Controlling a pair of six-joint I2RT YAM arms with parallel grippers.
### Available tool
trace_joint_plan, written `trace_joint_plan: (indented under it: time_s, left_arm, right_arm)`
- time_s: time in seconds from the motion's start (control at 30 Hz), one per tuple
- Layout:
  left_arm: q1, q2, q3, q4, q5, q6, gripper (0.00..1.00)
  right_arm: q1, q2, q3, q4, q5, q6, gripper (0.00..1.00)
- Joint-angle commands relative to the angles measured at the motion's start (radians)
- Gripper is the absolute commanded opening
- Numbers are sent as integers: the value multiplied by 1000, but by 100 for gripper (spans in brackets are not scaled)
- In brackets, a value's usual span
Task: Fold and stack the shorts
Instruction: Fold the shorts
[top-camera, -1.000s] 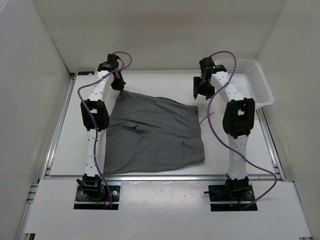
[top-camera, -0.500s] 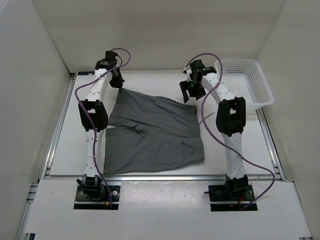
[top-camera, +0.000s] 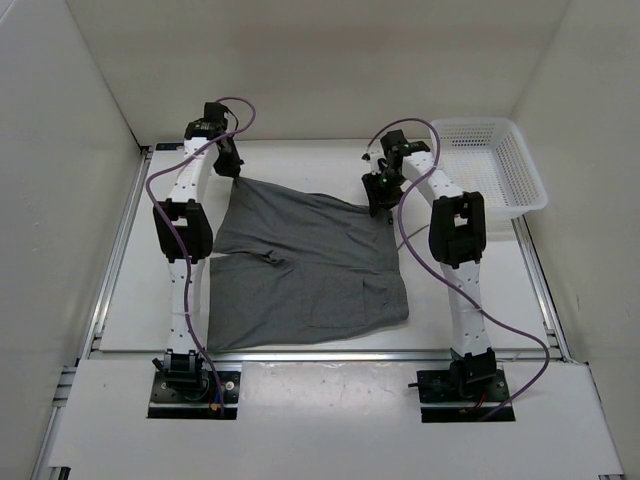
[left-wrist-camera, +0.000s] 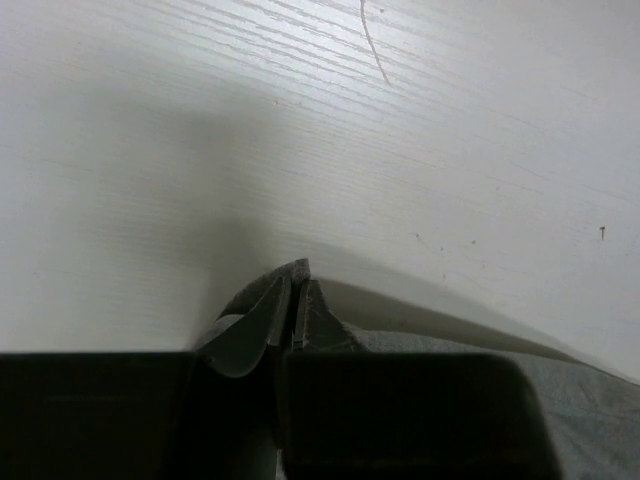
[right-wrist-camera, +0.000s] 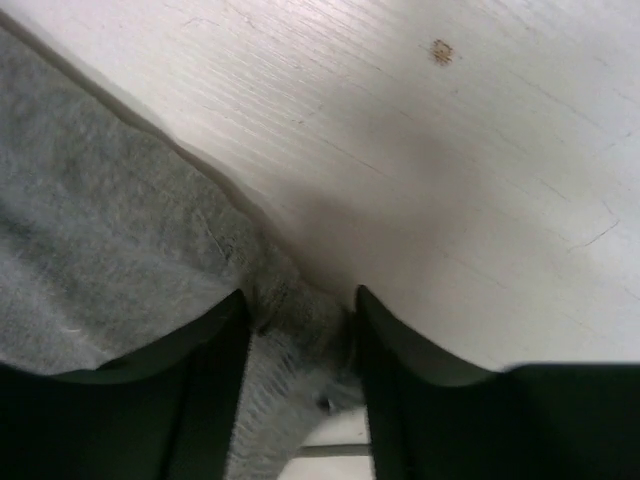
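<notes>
The shorts (top-camera: 310, 260) lie spread over the middle of the tabletop (top-camera: 300, 165), waistband side to the right and legs to the left, much as they lay a second ago. Only the far left corner is drawn a little further up and back. The white basket (top-camera: 527, 190) sits untouched at the far right.

The larger change is in the right arm. A second ago we saw it raised near the basket, clear of the cloth. It has since swung inward and dropped, so that the right hand (top-camera: 378, 197) now sits on the far right corner of the shorts. The left arm has barely moved. It reaches out along the left side, its elbow over the left edge of the cloth and its wrist tipped down at the far left corner.

We take this to mean both far corners are nearly in hand, ready for the first fold toward the near edge. No fold is made yet.

The left hand (top-camera: 230, 163) is clamped on that corner, and its wrist view shows the fingers (left-wrist-camera: 250, 335) pressed together on a thin peak of grey fabric. In the right wrist view the fingers (right-wrist-camera: 215, 340) stand apart astride the bunched corner. As far as we can see, they are not closed down on it.
</notes>
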Motion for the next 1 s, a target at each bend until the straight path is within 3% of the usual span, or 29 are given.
trace_joint_plan:
  time_s: [0.0,0.03,0.17,0.43,0.67,0.83,0.97]
  left_arm:
    - [12,-71,20,-1,13,14,10]
    - [12,-71,21,-1,13,14,10]
    - [21,-48,65,-1,31,4,10]
    - [64,-4,163,32,85,-54,10]
    - [83,-4,203,116,108,-98,10]
    - [101,-72,203,125,142,-108,10]
    - [123,-190,113,125,188,-108,10]
  right_arm:
    - [-11,14,13,-9,-31,-7,46]
    - [-11,14,14,-9,-42,2,33]
    - [-11,14,52,0,-19,57,1]
    - [-11,-47,95,103,88,166,0]
    - [-21,14,274,123,128,241,0]
    - [-21,-76,186,214,173,250,0]
    - [-21,-155,123,227,182,241,0]
